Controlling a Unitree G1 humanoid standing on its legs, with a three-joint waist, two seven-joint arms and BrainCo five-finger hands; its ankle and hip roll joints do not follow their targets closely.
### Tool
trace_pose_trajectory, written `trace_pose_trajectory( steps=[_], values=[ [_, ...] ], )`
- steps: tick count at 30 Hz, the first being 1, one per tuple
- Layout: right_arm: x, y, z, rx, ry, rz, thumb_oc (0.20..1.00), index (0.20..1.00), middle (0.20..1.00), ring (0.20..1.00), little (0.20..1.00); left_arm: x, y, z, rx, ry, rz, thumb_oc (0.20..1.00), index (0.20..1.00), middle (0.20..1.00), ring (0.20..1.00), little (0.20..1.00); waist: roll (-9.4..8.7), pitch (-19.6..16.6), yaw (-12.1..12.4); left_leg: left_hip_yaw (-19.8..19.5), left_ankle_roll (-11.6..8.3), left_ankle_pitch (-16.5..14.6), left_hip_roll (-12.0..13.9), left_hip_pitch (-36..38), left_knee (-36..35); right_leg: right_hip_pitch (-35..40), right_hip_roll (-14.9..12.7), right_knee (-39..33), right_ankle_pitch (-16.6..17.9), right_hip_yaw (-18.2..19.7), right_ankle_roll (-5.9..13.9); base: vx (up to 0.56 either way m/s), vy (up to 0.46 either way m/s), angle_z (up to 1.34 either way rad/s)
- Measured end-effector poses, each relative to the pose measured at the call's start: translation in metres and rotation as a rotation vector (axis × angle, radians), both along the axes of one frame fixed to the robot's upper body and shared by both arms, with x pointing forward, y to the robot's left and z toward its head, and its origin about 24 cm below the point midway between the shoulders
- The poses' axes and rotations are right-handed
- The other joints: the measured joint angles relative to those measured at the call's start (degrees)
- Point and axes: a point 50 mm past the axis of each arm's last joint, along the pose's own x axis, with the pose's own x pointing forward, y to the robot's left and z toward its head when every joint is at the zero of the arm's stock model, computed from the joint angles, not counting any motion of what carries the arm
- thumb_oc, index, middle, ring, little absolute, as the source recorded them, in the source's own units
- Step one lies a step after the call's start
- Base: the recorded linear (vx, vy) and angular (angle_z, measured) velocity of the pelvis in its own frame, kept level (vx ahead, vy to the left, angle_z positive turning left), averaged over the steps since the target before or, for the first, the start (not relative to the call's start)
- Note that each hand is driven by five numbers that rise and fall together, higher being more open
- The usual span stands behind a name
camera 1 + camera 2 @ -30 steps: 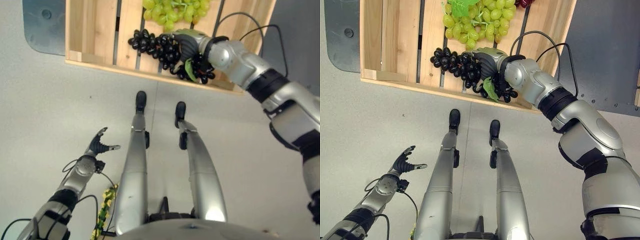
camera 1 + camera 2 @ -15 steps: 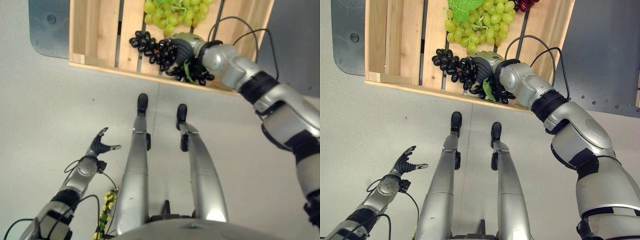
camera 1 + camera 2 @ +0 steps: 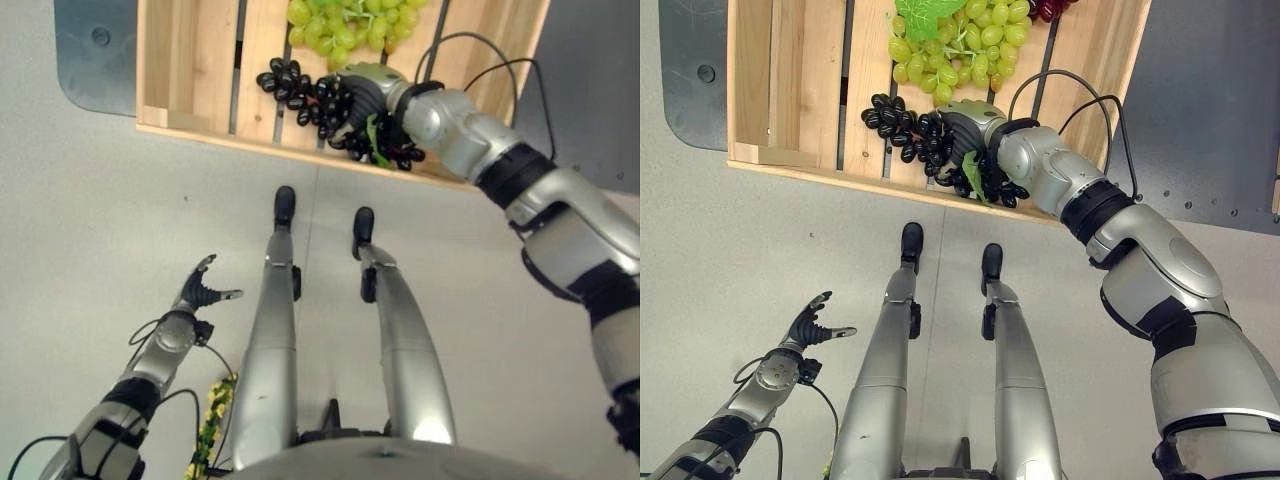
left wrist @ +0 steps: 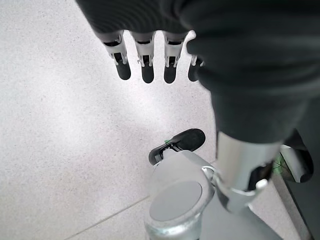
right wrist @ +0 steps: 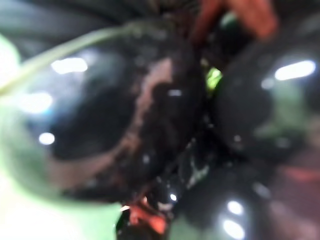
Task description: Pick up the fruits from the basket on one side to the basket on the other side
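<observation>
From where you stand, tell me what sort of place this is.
Probably a lab or test floor staged for fruit sorting, not a shop: a slatted wooden crate sits on a dark grey platform above a plain grey floor, holding black grapes and green grapes.

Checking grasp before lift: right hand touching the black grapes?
Touching. In the right eye view the right hand lies on the black grapes in the crate, berries bulging around it.

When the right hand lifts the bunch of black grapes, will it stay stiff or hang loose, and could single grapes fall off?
The black grapes form a long cluster lying past both sides of the right hand, so the free ends will probably droop. The round, glossy berries look slippery, so a light grip may slide. Whether berries would detach cannot be told.
</observation>
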Motion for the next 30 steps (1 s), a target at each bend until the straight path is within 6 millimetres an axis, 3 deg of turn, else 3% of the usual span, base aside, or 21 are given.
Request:
trace_pose_trajectory(
  steps=[7, 14, 19, 22, 30],
  values=[
    [-0.002, 0.001, 0.0, 0.109, 0.053, 0.023, 0.2, 0.2, 0.2, 0.2, 0.2, 0.002, 0.0, -0.004, 0.001, 0.017, 0.014, 1.0, 1.0, 1.0, 1.0, 1.0, 0.0, 0.0, 0.0, 0.0, 0.01, 0.0, 0.0, -0.5, 0.0, -0.3, 0.0, 0.0, 0.0, -0.2, -0.02, 0.0, 0.0, 0.0],
    [-0.012, 0.0, -0.003, 0.463, 0.358, 0.145, 0.2, 0.2, 0.2, 0.2, 0.2, -0.001, -0.003, -0.011, -0.01, 0.043, 0.008, 1.0, 1.0, 1.0, 1.0, 1.0, 0.15, 0.1, 0.5, -1.2, -0.02, 0.1, -0.1, -1.2, 0.0, -0.6, -0.1, 0.1, -0.6, -1.3, -0.31, 0.0, -0.01, 0.06],
    [-0.021, -0.024, -0.024, 0.665, 0.61, 0.203, 0.2, 0.2, 0.2, 0.2, 0.2, 0.0, 0.005, -0.011, 0.019, 0.051, 0.0, 1.0, 1.0, 1.0, 1.0, 1.0, 0.5, 0.5, 1.6, -1.0, -0.26, -0.2, -0.3, -0.8, 0.6, -0.1, -0.4, 1.0, -1.8, -1.4, -0.32, 0.0, -0.002, 0.07],
    [-0.027, -0.018, -0.033, 0.754, 0.728, 0.258, 0.2, 0.2, 0.2, 0.2, 0.2, 0.007, 0.019, -0.007, 0.061, 0.082, 0.06, 1.0, 1.0, 1.0, 1.0, 1.0, 0.62, 1.0, 1.5, -1.1, -0.16, -0.2, -0.3, -1.0, 0.8, -0.1, -0.3, 1.2, -2.0, -1.3, -0.32, 0.0, 0.004, 0.04],
    [-0.042, -0.004, -0.061, 0.885, 0.935, 0.358, 0.2, 0.2, 0.2, 0.2, 0.2, 0.011, 0.018, -0.005, 0.059, 0.071, 0.06, 1.0, 1.0, 1.0, 1.0, 1.0, 0.59, 1.0, 0.3, -1.1, -0.13, -0.1, -0.3, -0.9, 1.1, -0.2, -0.3, 1.8, -2.0, -1.3, -0.32, 0.0, 0.0, 0.0]
  ],
)
